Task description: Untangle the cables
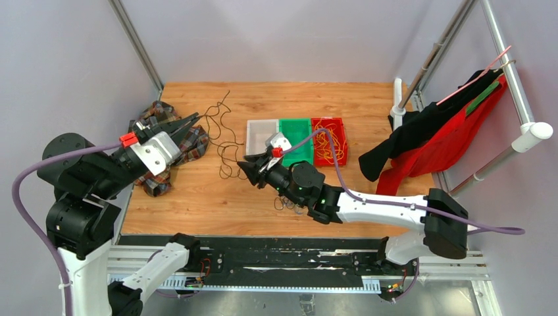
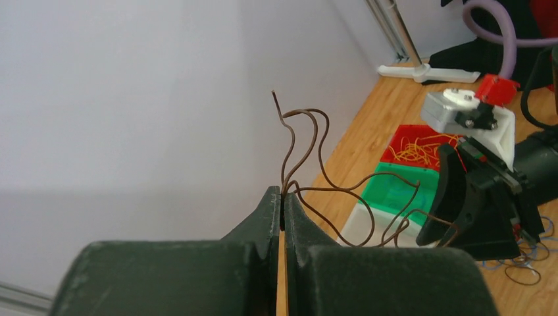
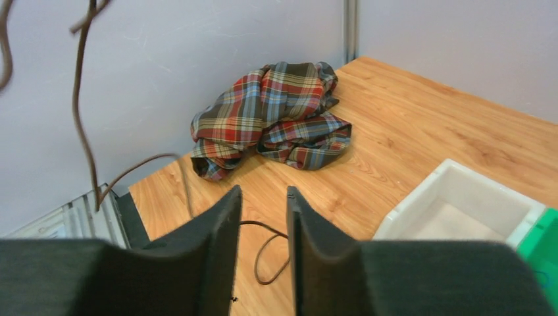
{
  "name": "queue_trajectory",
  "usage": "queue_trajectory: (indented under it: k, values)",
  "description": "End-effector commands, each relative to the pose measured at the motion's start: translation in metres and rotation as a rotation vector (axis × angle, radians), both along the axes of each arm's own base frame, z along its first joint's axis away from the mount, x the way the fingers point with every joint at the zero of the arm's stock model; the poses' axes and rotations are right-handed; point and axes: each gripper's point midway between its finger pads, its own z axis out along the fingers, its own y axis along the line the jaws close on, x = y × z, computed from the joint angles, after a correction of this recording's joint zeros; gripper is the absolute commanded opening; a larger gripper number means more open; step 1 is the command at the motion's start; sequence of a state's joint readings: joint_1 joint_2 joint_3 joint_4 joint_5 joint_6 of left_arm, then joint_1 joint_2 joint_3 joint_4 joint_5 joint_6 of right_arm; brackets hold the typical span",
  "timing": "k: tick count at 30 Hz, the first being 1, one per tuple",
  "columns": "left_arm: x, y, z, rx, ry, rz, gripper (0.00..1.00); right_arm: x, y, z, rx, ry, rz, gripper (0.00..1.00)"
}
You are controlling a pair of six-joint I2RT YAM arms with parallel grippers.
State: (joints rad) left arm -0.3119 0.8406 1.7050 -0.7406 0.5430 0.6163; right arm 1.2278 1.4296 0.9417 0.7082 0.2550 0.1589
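A thin dark brown cable (image 1: 222, 135) runs in loose loops over the wooden table (image 1: 368, 105), and one end rises into my left gripper (image 1: 189, 124). In the left wrist view that gripper (image 2: 283, 195) is shut on the cable (image 2: 314, 148), whose free end curls up above the fingertips. My right gripper (image 1: 245, 168) is well above the table by the cable's near loops. Its jaws (image 3: 262, 195) stand a narrow gap apart, and a cable loop (image 3: 266, 255) hangs in the air at that gap. Small dark and blue cable loops (image 1: 287, 202) lie under the right arm.
White (image 1: 260, 135), green (image 1: 295, 137) and red (image 1: 329, 141) bins stand in a row mid-table; the red bin holds yellow cables. A plaid cloth (image 1: 156, 135) lies bunched at the left by my left gripper. Black and red garments (image 1: 434, 135) hang on a rack at the right.
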Motion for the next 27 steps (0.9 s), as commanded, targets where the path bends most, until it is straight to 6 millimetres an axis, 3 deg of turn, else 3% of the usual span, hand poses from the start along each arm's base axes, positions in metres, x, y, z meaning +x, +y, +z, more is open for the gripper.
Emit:
queue_trajectory:
  k: [1,5,10,17,20,27]
  values:
    - [-0.004,-0.003,-0.011,-0.004,0.022,-0.02,0.0,0.004,-0.027,0.036,0.016,-0.082,-0.048,0.43]
    - [-0.002,-0.003,-0.023,0.007,0.041,-0.02,0.0,-0.004,-0.037,0.066,-0.022,-0.162,-0.016,0.57]
    - [-0.002,-0.004,-0.03,0.011,0.055,-0.023,0.0,-0.02,-0.04,0.101,-0.059,-0.271,0.064,0.59]
    - [-0.002,-0.002,-0.036,0.027,0.054,-0.018,0.0,-0.036,-0.036,0.127,-0.088,-0.319,0.164,0.6]
    - [-0.003,-0.003,-0.036,0.03,0.054,-0.02,0.0,-0.038,-0.031,0.13,-0.105,-0.326,0.185,0.59]
    - [-0.005,-0.002,-0.036,0.032,0.052,-0.021,0.0,-0.03,-0.011,0.116,-0.186,-0.298,0.197,0.58]
